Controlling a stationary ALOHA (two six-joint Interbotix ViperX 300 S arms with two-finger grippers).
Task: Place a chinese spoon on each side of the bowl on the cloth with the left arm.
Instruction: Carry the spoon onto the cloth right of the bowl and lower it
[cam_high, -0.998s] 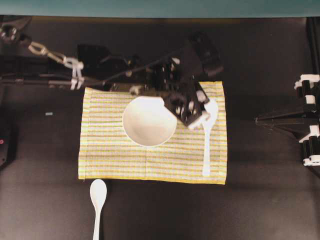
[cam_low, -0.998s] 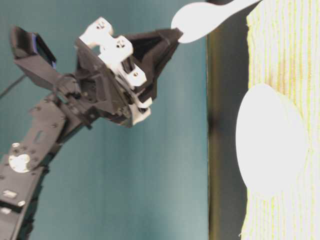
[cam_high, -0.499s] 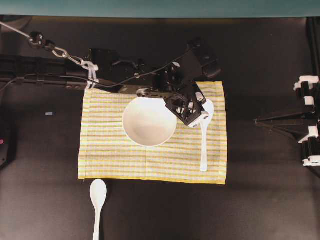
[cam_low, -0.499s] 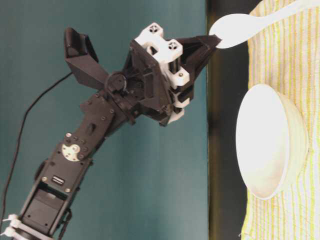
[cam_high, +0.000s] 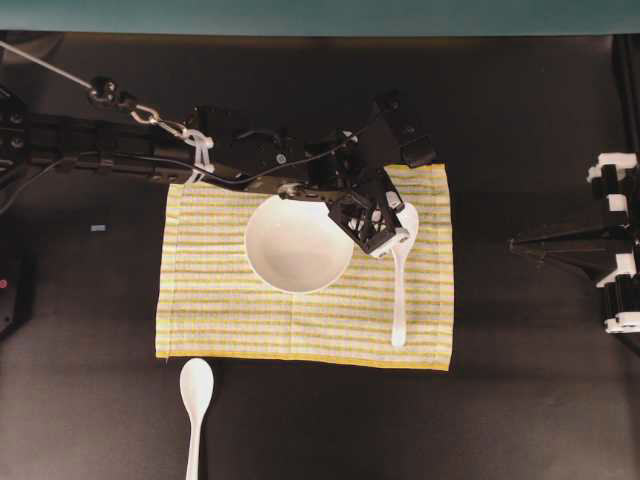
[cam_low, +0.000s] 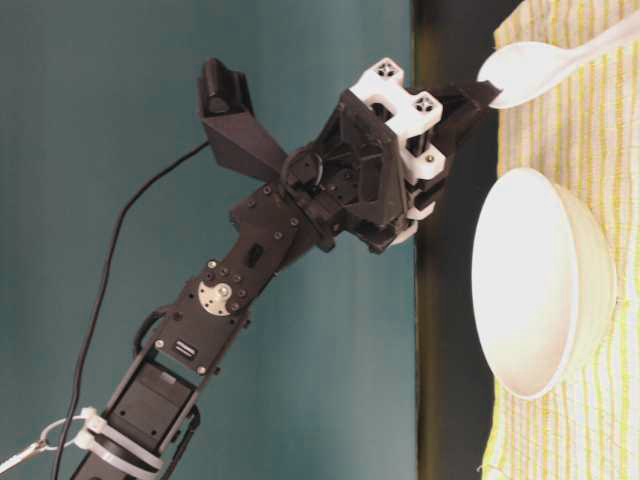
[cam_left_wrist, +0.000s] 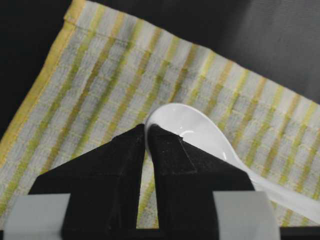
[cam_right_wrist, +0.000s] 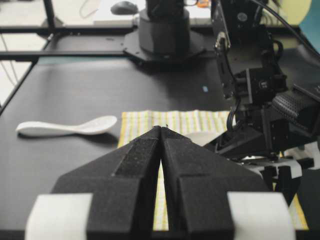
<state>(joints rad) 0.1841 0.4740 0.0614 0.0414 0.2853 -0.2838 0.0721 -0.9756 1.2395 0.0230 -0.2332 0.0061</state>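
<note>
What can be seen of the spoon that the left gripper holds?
The held spoon is a glossy white Chinese spoon, ceramic or plastic by its look. The left gripper is shut on the rim of its scoop. It lies over the cloth, on the right of the bowl in the overhead view and apart from it, its handle pointing toward the near hem. Whether it touches the cloth cannot be told.

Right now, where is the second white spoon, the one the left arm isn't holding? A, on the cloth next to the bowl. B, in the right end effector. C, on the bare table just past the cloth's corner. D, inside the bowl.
C: the free spoon lies on the dark table just outside a corner of the cloth, apart from the bowl.
</note>
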